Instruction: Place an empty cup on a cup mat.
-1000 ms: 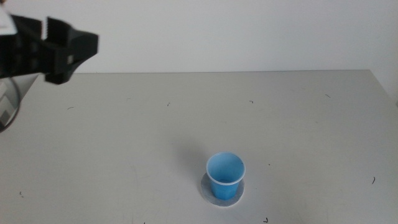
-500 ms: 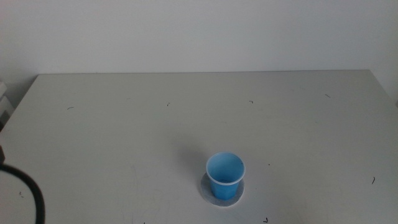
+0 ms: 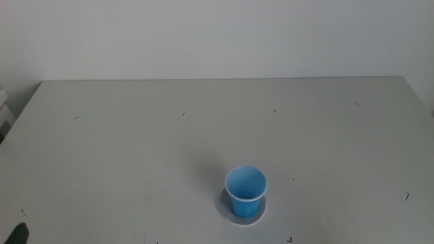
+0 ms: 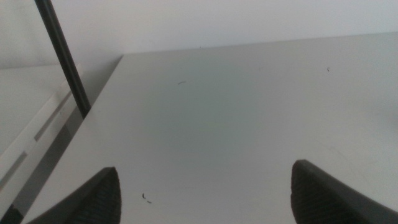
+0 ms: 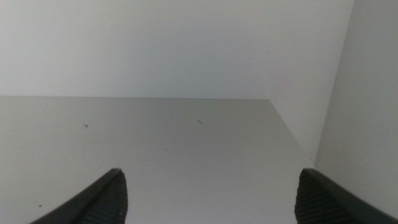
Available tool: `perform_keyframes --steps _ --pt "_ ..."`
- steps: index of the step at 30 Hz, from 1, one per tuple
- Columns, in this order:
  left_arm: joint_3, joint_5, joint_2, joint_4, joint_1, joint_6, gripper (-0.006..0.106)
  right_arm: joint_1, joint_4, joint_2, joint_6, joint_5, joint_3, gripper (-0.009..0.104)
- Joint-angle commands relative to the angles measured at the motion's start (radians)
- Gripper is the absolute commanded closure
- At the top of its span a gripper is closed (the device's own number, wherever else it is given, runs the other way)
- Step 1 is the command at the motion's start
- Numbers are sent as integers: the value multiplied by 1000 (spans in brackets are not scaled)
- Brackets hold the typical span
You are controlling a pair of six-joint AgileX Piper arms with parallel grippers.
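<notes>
The small bright blue cup [image 3: 245,192] stands upright and empty on the round grey cup mat [image 3: 242,215], near the table's front edge, a little right of the middle. No gripper touches it. My left gripper [image 4: 205,190] is open and empty over the table's left side; only a dark tip [image 3: 20,234] shows at the middle view's bottom left corner. My right gripper [image 5: 208,193] is open and empty over bare table, out of the middle view. Neither wrist view shows the cup or mat.
The pale grey table [image 3: 203,129] has a few small dark specks. A white wall stands behind it. A dark pole [image 4: 62,56] runs past the table's left edge in the left wrist view.
The left arm has withdrawn from the upper left down out of the middle view, leaving only a dark tip at the bottom left corner. Cup and mat have not moved.
</notes>
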Motion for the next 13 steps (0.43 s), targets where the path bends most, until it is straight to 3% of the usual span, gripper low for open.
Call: perform_keyframes --steps 1,13 --pt "1 -94 -16 -1 -4 -33 -5 2 -9 -19 -8 -78 -12 1" --pt "28 -93 -16 -18 -4 -67 -5 2 -9 -19 -8 -78 -12 1"
